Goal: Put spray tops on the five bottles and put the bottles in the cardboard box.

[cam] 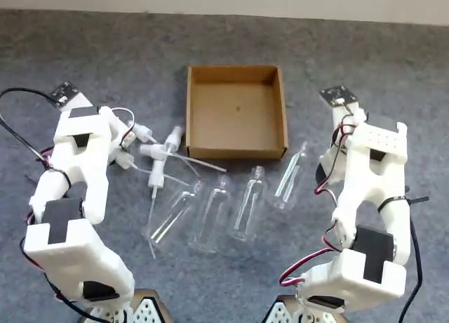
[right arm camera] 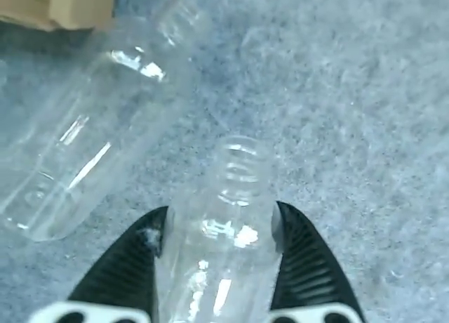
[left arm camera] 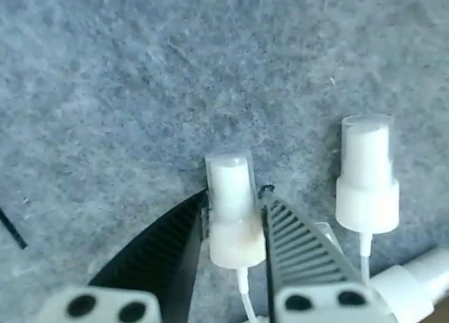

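Left gripper (left arm camera: 235, 196) clamping a spray top (left arm camera: 230, 186), right gripper (right arm camera: 221, 212) grasping a clear bottle (right arm camera: 235, 172)

Bare carpet (cam: 231, 38) behind the cardboard box (cam: 236, 153); clutter of spray tops (cam: 163, 158) and bottles (cam: 214, 212) along its near wall.

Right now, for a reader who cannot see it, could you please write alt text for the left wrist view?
The left gripper is shut on a white spray top, one jaw on each side, over the grey table. A second spray top lies beside it, clear of the jaws.
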You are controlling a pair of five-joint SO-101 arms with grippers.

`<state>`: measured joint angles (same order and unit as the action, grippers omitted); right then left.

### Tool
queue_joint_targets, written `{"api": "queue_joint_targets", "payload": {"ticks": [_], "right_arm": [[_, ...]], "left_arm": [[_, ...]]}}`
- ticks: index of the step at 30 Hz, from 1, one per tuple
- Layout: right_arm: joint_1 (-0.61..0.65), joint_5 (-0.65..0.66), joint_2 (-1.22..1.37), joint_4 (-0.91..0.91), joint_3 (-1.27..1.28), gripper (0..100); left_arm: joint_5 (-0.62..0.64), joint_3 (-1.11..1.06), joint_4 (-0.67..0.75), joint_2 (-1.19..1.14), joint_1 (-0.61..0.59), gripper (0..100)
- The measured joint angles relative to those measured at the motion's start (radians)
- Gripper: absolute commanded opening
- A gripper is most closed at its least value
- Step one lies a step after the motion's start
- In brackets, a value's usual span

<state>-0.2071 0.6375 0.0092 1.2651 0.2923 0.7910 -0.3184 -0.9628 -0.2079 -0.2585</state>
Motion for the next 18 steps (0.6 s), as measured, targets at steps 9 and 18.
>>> {"api": "queue_joint_targets", "payload": {"ticks": [9, 18], "right_arm": [[0.002, 0.0, 0.0, 0.048, 0.0, 0.5], [0.069, -0.057, -0.078, 0.129, -0.178, 0.5]], "left_arm": [[-0.04, 0.127, -0.057, 0.155, 0.0, 1], [-0.276, 0.328, -0.08, 0.413, 0.0, 1]]}}
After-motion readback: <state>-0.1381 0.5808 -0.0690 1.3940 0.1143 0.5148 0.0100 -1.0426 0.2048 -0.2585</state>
